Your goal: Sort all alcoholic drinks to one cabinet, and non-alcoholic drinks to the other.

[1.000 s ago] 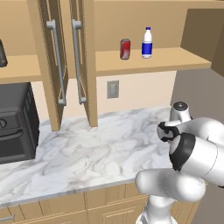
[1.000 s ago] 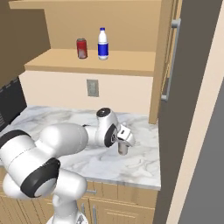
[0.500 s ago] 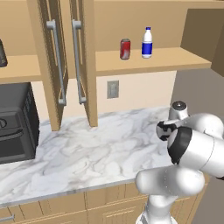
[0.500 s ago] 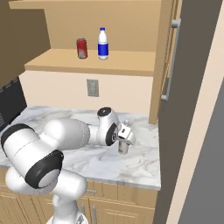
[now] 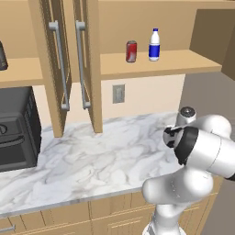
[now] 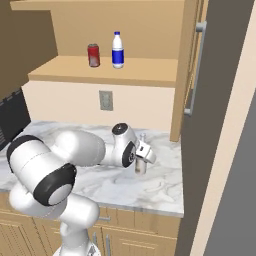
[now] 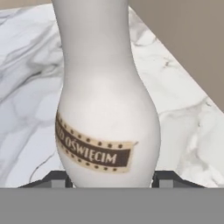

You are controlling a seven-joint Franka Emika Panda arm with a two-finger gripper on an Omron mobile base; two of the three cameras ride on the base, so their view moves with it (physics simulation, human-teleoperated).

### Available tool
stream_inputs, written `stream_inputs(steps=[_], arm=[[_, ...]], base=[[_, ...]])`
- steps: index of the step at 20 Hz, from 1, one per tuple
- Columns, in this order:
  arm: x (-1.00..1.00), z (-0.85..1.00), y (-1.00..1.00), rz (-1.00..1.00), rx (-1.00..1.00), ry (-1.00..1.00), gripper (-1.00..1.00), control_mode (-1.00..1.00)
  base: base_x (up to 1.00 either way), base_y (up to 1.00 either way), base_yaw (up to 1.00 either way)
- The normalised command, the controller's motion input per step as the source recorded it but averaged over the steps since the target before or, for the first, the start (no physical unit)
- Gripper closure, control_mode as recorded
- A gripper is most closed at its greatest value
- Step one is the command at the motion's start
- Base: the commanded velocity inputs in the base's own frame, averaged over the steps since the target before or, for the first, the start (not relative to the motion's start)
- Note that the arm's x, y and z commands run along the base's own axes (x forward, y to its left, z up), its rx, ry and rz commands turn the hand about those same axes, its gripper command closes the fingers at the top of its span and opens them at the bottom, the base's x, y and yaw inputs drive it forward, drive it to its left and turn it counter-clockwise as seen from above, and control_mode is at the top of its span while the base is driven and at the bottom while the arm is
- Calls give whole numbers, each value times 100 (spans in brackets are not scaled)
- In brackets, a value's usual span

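A pale beige long-necked bottle [image 7: 107, 109] with a brown label stands upright on the marble counter [image 5: 92, 156], near its right end [image 6: 140, 166]. My gripper [image 7: 109, 179] reaches it from the side, low on its body [image 6: 143, 156], and the fingertips [image 7: 168, 178] press against both flanks. The red soda can [image 5: 131, 51] [image 6: 93, 55] and the white blue-labelled bottle [image 5: 154, 45] [image 6: 117, 50] stand side by side on the right cabinet's shelf [image 5: 183, 62]. A dark bottle [image 5: 2, 57] peeks in at the left edge, on the left cabinet's shelf [image 5: 23, 71].
Two open cabinet doors [image 5: 57, 69] [image 5: 87, 64] with silver bar handles hang over the counter's middle. Another open door [image 6: 192, 65] stands close to the right of the beige bottle. A black microwave [image 5: 16, 128] sits at the counter's left; a wall outlet [image 5: 118, 93] is under the shelf.
The jaws have closed in from wide open onto the beige bottle's sides. The arm has shifted only slightly; the can and the white bottle have not moved.
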Motion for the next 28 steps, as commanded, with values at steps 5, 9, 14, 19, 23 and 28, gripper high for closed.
stream_inputs(steps=[5, 9, 14, 19, 23, 28], arm=[[3, -1, 0, 2, 0, -5, 100, -100], [-14, 2, 0, 3, 0, -8, 100, -100], [-55, 45, 4, 4, 0, -3, 100, -100], [-76, 85, 17, 16, 0, 0, 100, -100], [-65, 100, 17, 8, 0, 0, 100, -100], [-45, 98, 22, 5, 0, 0, 100, -100]], base=[[0, 0, 0], [0, 0, 0], [0, 0, 0], [0, 0, 0], [0, 0, 0], [0, 0, 0]])
